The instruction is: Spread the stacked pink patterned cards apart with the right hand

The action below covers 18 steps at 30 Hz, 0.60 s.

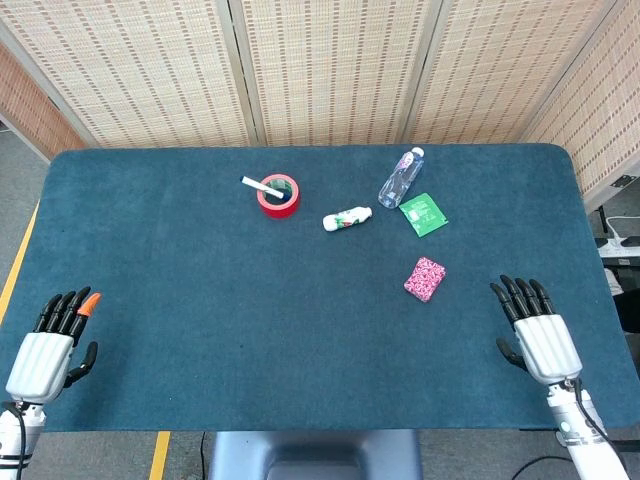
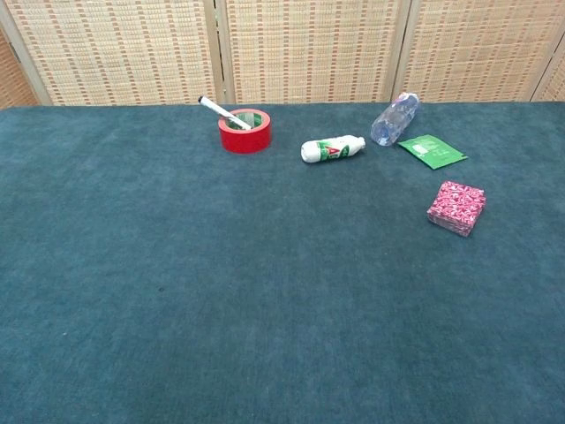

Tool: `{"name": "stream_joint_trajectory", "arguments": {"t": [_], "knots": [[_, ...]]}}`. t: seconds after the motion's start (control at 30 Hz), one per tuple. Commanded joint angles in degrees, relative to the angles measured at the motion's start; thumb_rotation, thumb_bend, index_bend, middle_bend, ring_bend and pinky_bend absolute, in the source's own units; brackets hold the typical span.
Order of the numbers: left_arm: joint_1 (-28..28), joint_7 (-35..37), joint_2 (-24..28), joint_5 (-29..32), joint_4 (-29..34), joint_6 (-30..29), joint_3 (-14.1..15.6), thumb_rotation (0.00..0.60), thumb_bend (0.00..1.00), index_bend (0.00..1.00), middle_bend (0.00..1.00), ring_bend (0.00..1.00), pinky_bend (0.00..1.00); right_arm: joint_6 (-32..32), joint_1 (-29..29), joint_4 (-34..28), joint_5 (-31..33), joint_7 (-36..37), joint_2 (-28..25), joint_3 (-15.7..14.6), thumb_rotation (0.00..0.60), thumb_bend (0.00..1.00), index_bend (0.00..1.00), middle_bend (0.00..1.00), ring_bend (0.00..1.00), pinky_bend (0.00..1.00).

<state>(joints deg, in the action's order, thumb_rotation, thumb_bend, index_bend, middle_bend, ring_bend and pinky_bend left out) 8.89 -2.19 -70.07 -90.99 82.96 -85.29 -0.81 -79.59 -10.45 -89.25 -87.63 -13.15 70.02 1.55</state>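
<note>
Cards [image 2: 456, 208] stacked (hands [image 1: 545, 335] head-view only)

A: From my station, both feeds look bright and even, with soft light from overhead. Shadows are faint; I see only a thin one under the card stack [image 2: 456, 208] in the chest view.

B: Any glare or blur?

A: Just small highlights on the clear bottle [image 1: 400, 178]. Focus is sharp across the table [image 1: 200, 320]. In the head view its edges converge towards the top. No motion smear.
</note>
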Motion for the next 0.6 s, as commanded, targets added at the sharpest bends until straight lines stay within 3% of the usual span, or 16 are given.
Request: {"name": "stream_joint_trajectory", "arguments": {"t": [0.03,0.2,0.47,0.6], "knots": [[0.0,-0.1,-0.1,-0.2,0.1,-0.2,0.0,0.600,0.52,0.00,0.00,0.00,0.07,0.5,-0.1,0.1,0.5,0.0,-0.2,0.1,0.600,0.24,0.00,0.00,0.00,0.00],[0.1,-0.4,-0.3,-0.3,0.3,0.0,0.1,0.600,0.52,0.00,0.00,0.00,0.07,3.6,-2.1,3.0,0.6,1.7,0.1,0.6,0.600,0.24,0.00,0.00,0.00,0.00],[0.7,-0.7,-0.7,0.7,0.1,1.1,-0.4,0.600,0.52,0.00,0.00,0.00,0.07,16.4,-13.9,15.5,-6.4,5.7,1.0,0.4,0.600,0.24,0.00,0.00,0.00,0.00],[0.7,-1.1,-1.0,1.1,0.0,1.2,-0.7,0.600,0.53,0.00,0.00,0.00,0.07,19.1,-17.8,19.6,-9.6,9.7,1.7,-0.5,0.600,0.24,0.00,0.02,0.00,0.00]]}}
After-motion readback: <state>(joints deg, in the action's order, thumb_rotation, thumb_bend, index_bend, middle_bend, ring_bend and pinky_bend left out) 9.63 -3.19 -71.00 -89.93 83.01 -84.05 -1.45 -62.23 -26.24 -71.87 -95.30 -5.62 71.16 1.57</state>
